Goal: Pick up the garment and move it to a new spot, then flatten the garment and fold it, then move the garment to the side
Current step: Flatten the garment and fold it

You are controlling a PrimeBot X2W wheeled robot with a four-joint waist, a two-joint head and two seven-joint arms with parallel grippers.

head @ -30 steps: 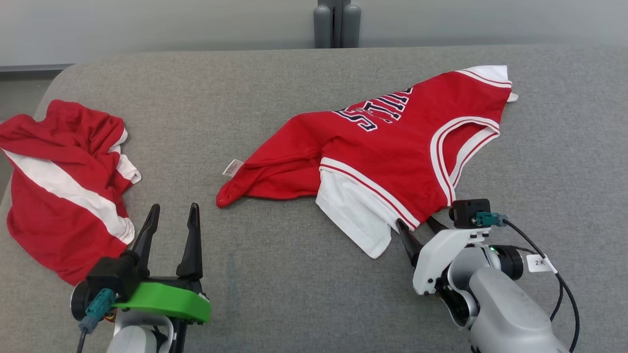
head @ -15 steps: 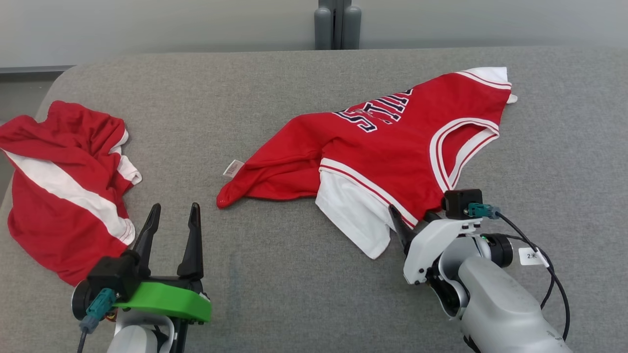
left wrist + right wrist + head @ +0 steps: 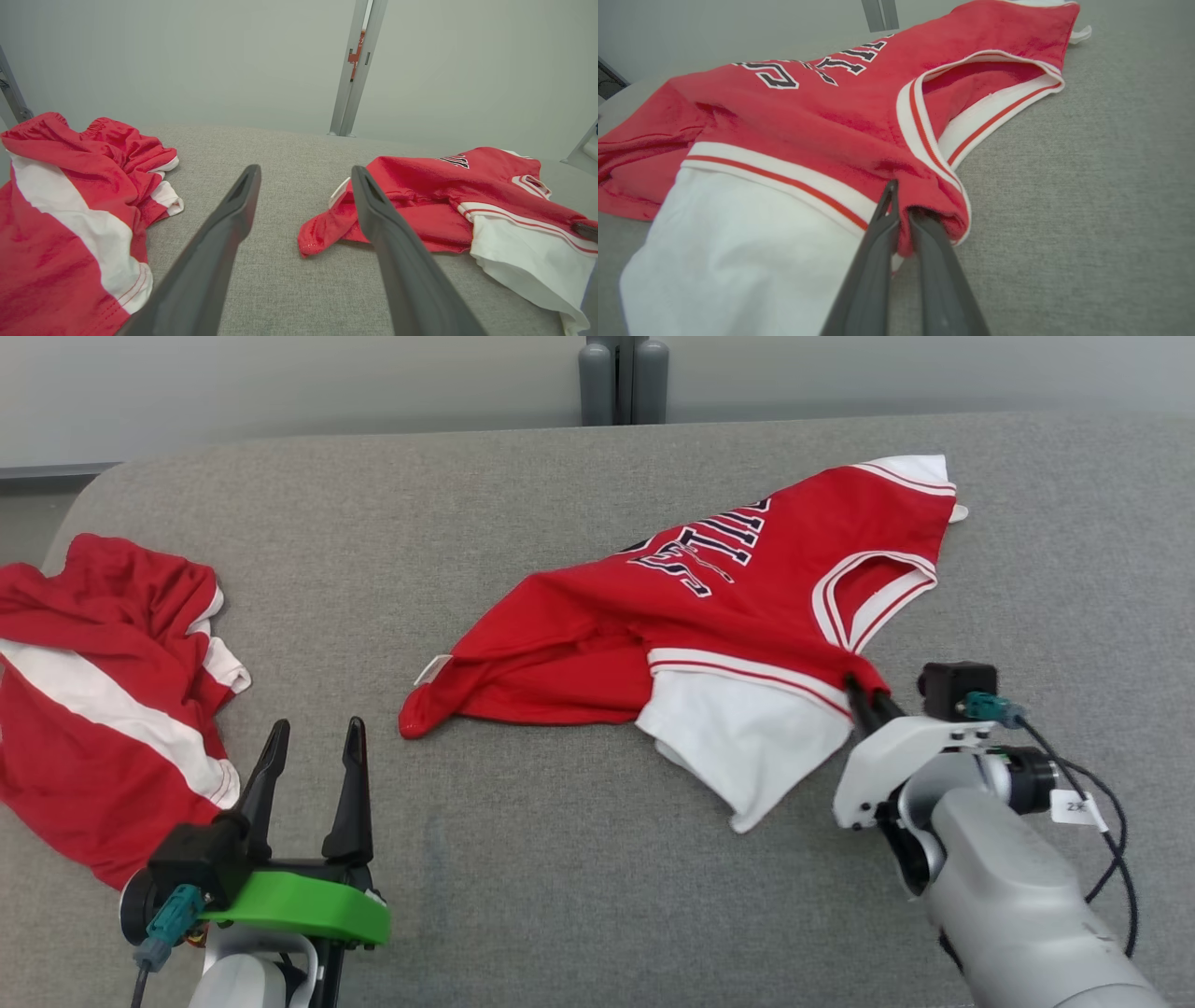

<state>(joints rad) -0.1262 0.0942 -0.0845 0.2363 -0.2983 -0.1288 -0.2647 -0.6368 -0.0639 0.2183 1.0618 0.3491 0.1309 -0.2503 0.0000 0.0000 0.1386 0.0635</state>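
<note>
The garment (image 3: 709,616) is a red jersey with white trim and dark lettering, spread crumpled across the middle of the grey surface, a white panel hanging out at its near side. My right gripper (image 3: 864,695) is shut on the jersey's near red corner by the armhole trim; in the right wrist view the garment (image 3: 822,121) has red cloth pinched between the right gripper (image 3: 901,217) fingers. My left gripper (image 3: 313,747) stands open at lower left, holding nothing. In the left wrist view the left gripper (image 3: 303,186) points between both cloths, the garment (image 3: 448,196) lying to its right.
A second red cloth with a white stripe (image 3: 103,691) lies bunched at the left edge of the grey padded surface (image 3: 560,859). A grey post (image 3: 621,378) stands behind the far edge. The surface's left corner curves away near that cloth.
My right gripper has shut on the jersey's near corner and pulled it to the right and away, dragging the white panel along. The head camera shifted slightly. The left arm stayed still.
</note>
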